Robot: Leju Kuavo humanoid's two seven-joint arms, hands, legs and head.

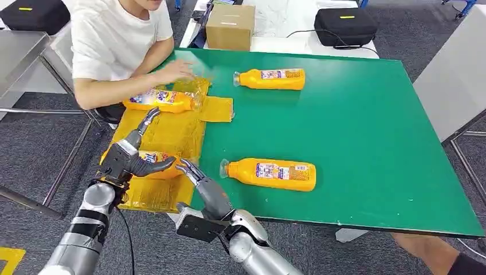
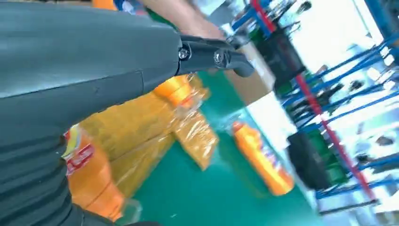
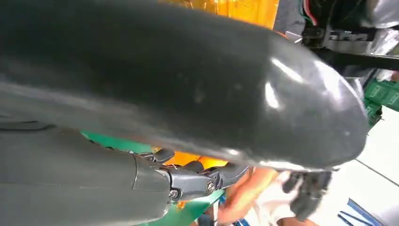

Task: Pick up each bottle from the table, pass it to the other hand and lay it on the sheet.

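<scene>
One bottle (image 1: 153,162) lies on the yellow sheet (image 1: 172,130) at the table's (image 1: 367,143) near-left corner — long axis roughly crosswise, cap end hidden. Left hand (image 1: 127,157) is open over it, one finger extended. Right hand (image 1: 202,184) just beside, fingers apart, holding nothing. A person's hand (image 1: 175,72) is beyond the far sheet bottle (image 1: 163,100) — two more bottles (image 1: 270,173) on green, caps left.

A person in a white T-shirt (image 1: 117,34) sits at the upper left of the frame, one hand (image 1: 175,71) reaching over the green table (image 1: 367,132). A brown cardboard box (image 1: 230,26) stands at the top centre, on a white surface just behind the table's far edge. A black case (image 1: 345,26) lies at the upper right, and another black case (image 1: 34,14) is in the upper left corner. Grey carpet (image 1: 34,166) covers the floor at the left.
</scene>
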